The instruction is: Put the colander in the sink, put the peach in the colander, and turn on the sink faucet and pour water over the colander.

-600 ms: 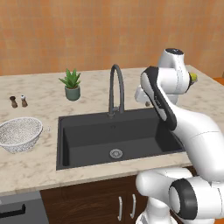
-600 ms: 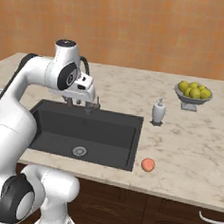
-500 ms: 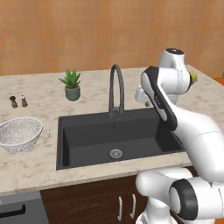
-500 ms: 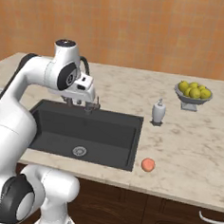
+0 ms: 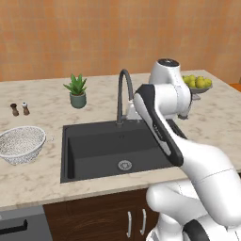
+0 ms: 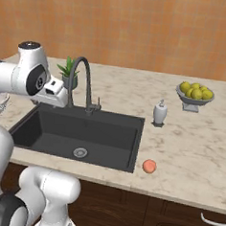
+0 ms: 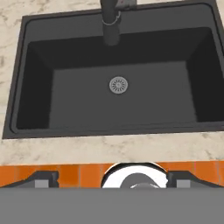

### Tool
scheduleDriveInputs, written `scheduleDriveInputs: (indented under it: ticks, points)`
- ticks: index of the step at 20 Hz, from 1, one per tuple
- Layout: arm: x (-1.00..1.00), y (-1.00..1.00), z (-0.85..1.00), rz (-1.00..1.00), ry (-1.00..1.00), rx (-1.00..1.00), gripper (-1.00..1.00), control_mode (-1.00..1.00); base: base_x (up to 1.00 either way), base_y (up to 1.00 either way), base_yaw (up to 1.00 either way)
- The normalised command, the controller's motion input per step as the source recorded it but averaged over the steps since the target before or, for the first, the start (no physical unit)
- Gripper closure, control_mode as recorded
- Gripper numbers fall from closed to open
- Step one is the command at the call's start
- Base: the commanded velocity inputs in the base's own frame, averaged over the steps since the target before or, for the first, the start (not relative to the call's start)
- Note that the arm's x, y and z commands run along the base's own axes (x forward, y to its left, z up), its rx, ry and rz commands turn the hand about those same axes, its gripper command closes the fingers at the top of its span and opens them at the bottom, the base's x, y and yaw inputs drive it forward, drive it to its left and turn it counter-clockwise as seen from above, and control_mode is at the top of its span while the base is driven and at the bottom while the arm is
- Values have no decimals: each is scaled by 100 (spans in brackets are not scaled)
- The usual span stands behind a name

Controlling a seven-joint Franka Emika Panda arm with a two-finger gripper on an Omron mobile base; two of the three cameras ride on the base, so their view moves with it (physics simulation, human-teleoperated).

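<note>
Terracotta-tiled wall and a speckled beige marble counter [image 5: 42, 181] framed the workspace, with the large rectangular matte black sink [image 5: 101, 146] set into the counter and the tall, slim dark grey gooseneck faucet [image 5: 123, 94] rising at its back edge. We found the round white-grey speckled mesh colander [image 5: 21, 144] resting upright on the counter to the left of the basin, apart from its rim, and the small orange-pink peach [image 6: 149, 166] lying on the counter just beside the basin's front right corner. The two-finger claw [image 7: 111, 178] hung above the sink, looking down at the silver drain [image 7: 118, 85], its dark fingertips spread wide at the bottom of the hand view and holding nothing. We judged the task not yet begun, since both objects stood outside the basin. Relative to the claw, the colander lay well off to the left and lower, the peach off to the right and nearer the counter edge. We saw three risks: a sideways swing toward the colander might clip the faucet's arched spout, which stood close beside the hand; a pinch on the thin rim might tip or slide the light bowl; and the round peach might roll off the counter front if nudged. A small potted succulent [image 5: 76, 91] and a footed bowl of yellow-green lemons [image 6: 195, 93] stood farther back.
</note>
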Motion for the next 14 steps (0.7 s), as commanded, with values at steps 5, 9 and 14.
scheduleDriveInputs:
  ticks: [5, 9, 14]
  points:
    - [-2, 100, -5, -12, 3, 0, -100, -100, 0, 0, 0]
    - [17, 74, -12, -12, 10, 0, -100, -100, 0, 0, 0]
    - [37, 33, -9, -3, 5, 6, -100, -100, 0, 0, 0]
